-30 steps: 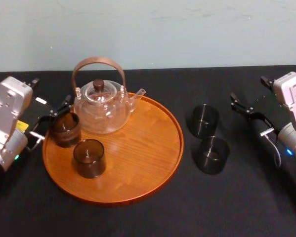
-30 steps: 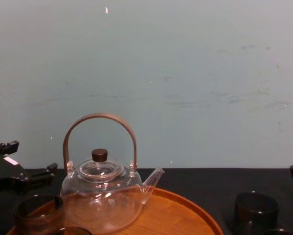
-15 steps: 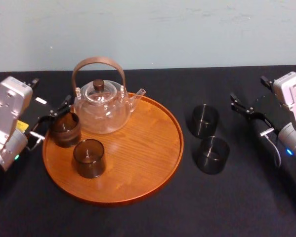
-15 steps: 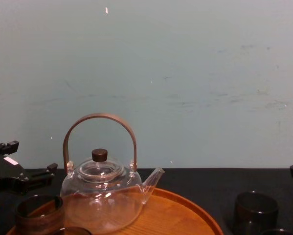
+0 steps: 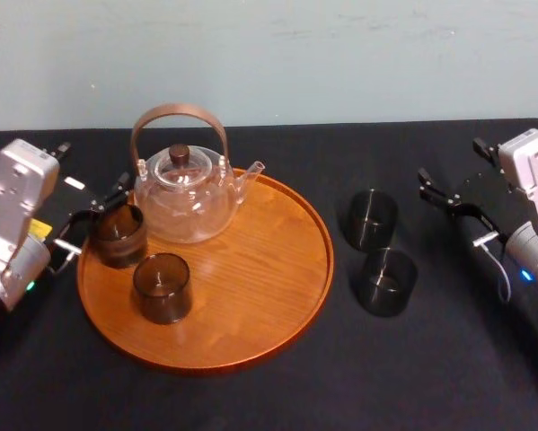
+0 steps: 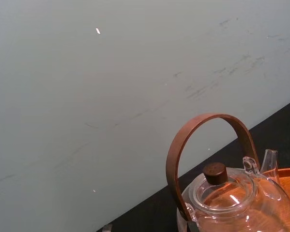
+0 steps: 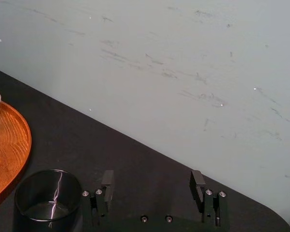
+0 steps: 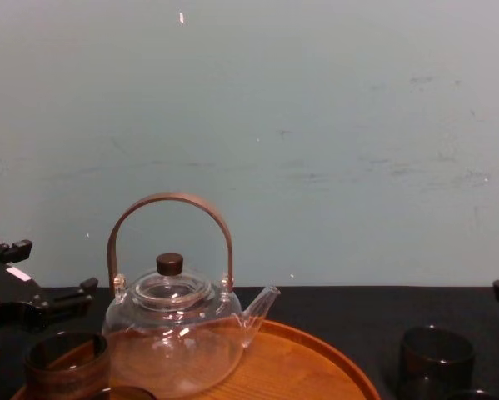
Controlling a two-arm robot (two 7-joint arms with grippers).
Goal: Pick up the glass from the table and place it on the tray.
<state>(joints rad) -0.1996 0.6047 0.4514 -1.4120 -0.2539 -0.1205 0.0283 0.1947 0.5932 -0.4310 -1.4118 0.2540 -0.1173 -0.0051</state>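
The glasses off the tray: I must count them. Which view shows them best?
The head view: the far glass and near glass stand whole on the black cloth, right of the tray. The chest view shows the far glass side-on, cut off low; the right wrist view, one by the right end effector.

I see the tray (image 5: 251,305) as orange-brown wood, its grain showing under a soft sheen, on a matt black table cover (image 5: 277,395). The teapot (image 5: 183,206) is clear glossy glass with a smooth brown wood-look handle (image 5: 179,112); the glasses (image 5: 162,287) are smoky, dark and shiny.
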